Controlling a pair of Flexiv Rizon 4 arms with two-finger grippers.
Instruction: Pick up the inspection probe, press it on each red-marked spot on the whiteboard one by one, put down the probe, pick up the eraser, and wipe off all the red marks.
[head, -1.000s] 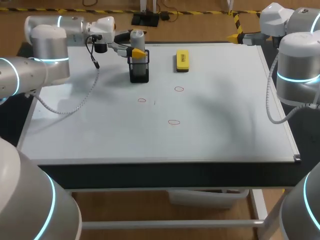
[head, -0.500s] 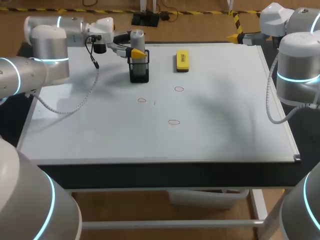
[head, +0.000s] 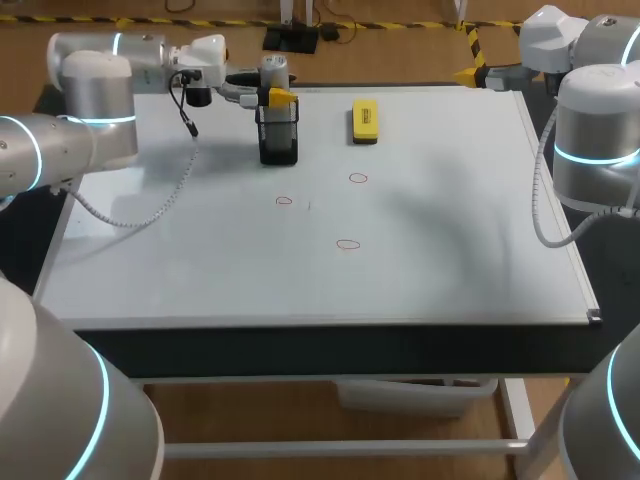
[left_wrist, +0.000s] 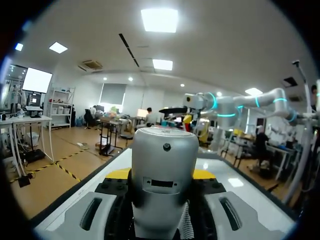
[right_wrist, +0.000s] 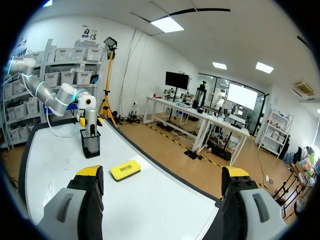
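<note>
Upright, the silver cylindrical inspection probe (head: 273, 72) rises out of the black mesh holder (head: 278, 138) — the left gripper (head: 275, 94) clamps it from both sides. The yellow block eraser (head: 364, 120) lies at three o'clock of the holder; the right gripper (right_wrist: 162, 172) hangs wide open.

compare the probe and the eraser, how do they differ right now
The probe is a silver cylinder standing upright in the black holder; the eraser is a yellow block lying flat on the whiteboard. The left gripper is shut on the probe; nothing touches the eraser. Both sit at the whiteboard's far side.
</note>
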